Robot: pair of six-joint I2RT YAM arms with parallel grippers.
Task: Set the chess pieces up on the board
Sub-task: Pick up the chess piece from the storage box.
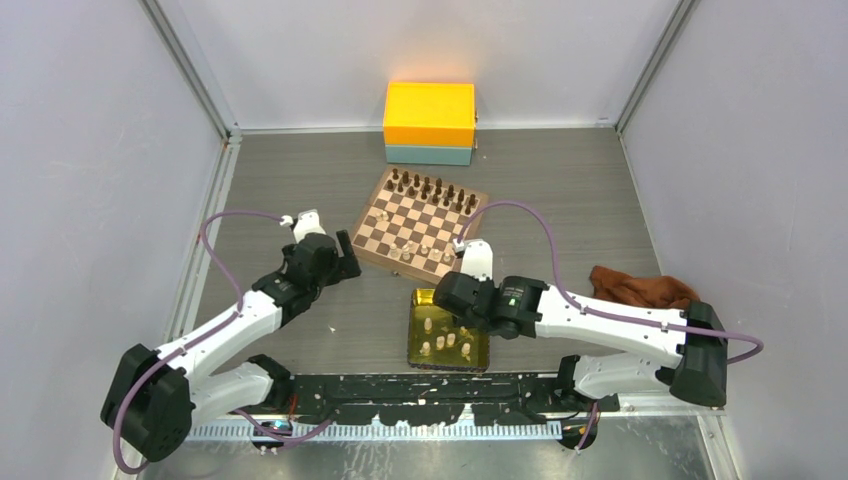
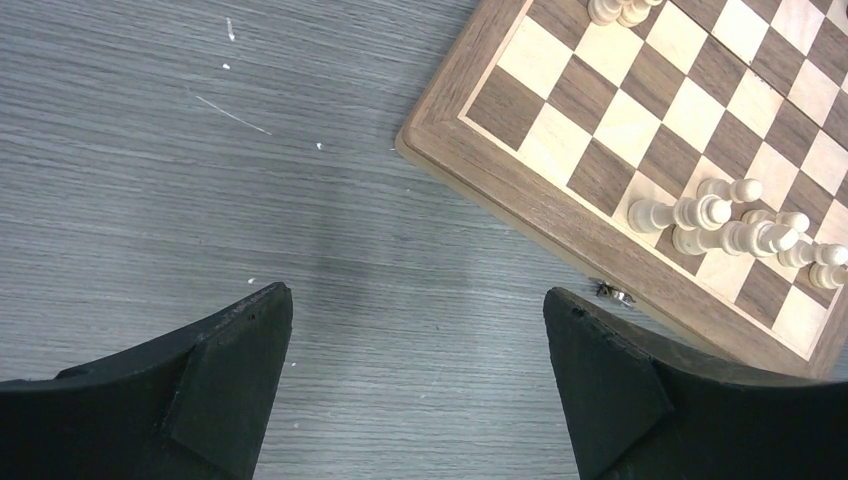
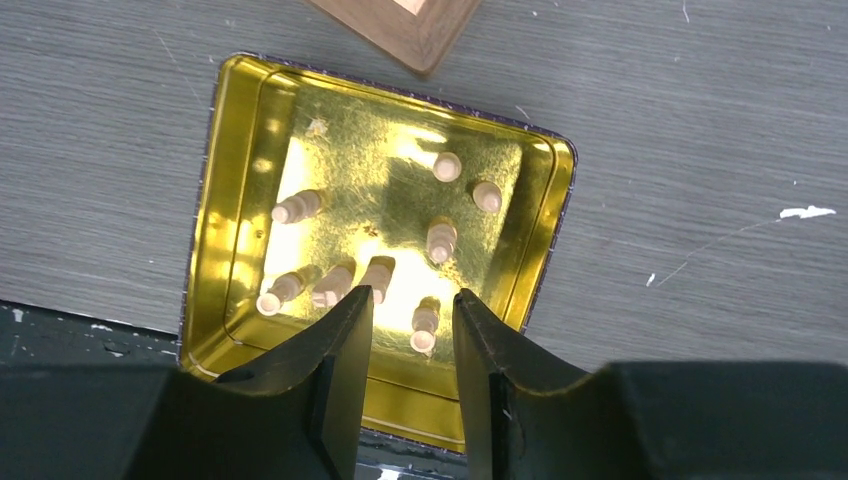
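Note:
The board (image 1: 420, 222) lies mid-table, with several cream chess pieces (image 1: 410, 250) on its near rows. More cream pieces (image 3: 440, 238) lie and stand in the gold tray (image 3: 225, 200). My right gripper (image 3: 412, 295) hovers open over the tray's near side. One pawn (image 3: 425, 328) lies below the gap between its fingers, and nothing is held. My left gripper (image 2: 417, 292) is wide open and empty above bare table, just off the board's near left corner (image 2: 440, 110). A cluster of cream pieces (image 2: 700, 215) stands on the board to its right.
Dark brown pieces (image 1: 430, 187) fill the board's far rows. An orange and teal box (image 1: 429, 122) stands behind the board. A brown cloth (image 1: 640, 288) lies at the right, by the right arm. The tray (image 1: 415, 340) sits just in front of the board's near corner.

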